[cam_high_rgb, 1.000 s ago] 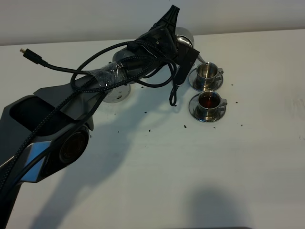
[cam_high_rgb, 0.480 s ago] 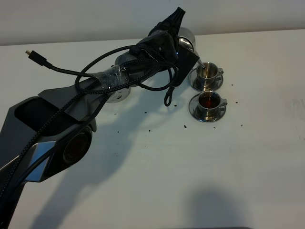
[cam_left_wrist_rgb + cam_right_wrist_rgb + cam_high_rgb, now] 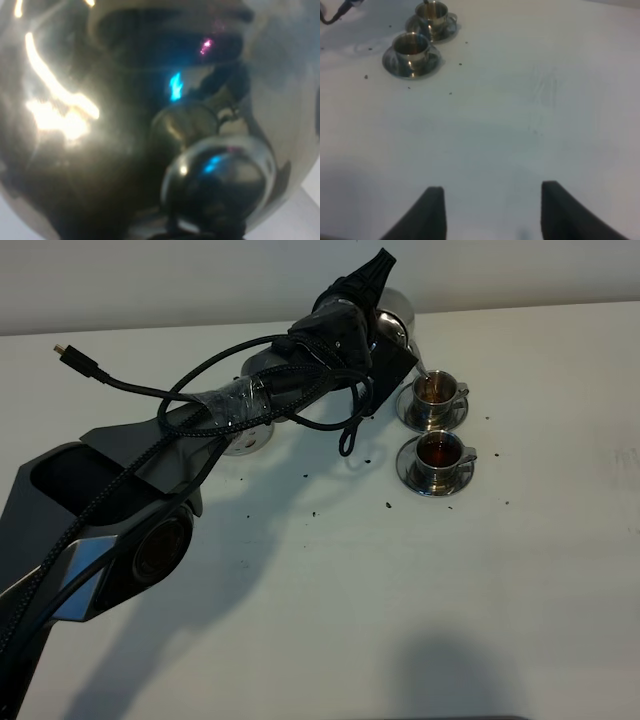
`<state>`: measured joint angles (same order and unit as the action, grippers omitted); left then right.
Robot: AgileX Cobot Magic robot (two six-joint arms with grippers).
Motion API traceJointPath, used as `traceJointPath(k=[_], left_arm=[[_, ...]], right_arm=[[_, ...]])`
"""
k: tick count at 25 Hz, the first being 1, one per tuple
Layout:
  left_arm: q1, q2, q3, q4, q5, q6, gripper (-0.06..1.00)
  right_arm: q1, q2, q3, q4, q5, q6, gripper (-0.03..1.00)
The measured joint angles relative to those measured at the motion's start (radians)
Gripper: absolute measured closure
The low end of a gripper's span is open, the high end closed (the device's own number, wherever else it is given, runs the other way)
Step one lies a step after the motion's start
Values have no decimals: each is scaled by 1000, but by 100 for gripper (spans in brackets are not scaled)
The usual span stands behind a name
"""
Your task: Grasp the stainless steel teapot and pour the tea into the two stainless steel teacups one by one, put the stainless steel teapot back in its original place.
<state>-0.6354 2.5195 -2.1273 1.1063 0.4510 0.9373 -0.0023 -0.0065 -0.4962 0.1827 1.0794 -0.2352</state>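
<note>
The stainless steel teapot (image 3: 397,312) hangs tilted above the table's far edge, with my left gripper (image 3: 378,332) shut on it. Its mirrored body (image 3: 100,125) and lid knob (image 3: 220,180) fill the left wrist view, hiding the fingers. Two stainless steel teacups stand on saucers just right of it. The farther teacup (image 3: 432,388) holds brownish tea. The nearer teacup (image 3: 437,452) holds darker tea (image 3: 437,449). In the right wrist view both teacups (image 3: 411,46) (image 3: 433,11) sit far ahead of my right gripper (image 3: 492,210), which is open and empty.
A round shiny steel piece (image 3: 247,438) sits above the white table (image 3: 330,580) as part of the left arm. Loose black cables (image 3: 150,390) drape from the arm, one loop dangling near the cups. Dark specks (image 3: 387,505) dot the table.
The left wrist and teapot have shifted slightly up and back, and the dangling cable loop rose. The farther teacup looked empty a second ago and now shows brown tea.
</note>
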Motion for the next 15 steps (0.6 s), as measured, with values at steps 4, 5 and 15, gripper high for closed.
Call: traceJointPath(k=[4,5,15], left_arm=[[0,0,0,7,-1,0,73],[0,0,0,15,-2,0,73],[1,0,0,52,-41,0,73]], right_arm=[[0,0,0,0,0,0,55],[0,0,0,0,0,0,55],[0,0,0,0,0,0,55]])
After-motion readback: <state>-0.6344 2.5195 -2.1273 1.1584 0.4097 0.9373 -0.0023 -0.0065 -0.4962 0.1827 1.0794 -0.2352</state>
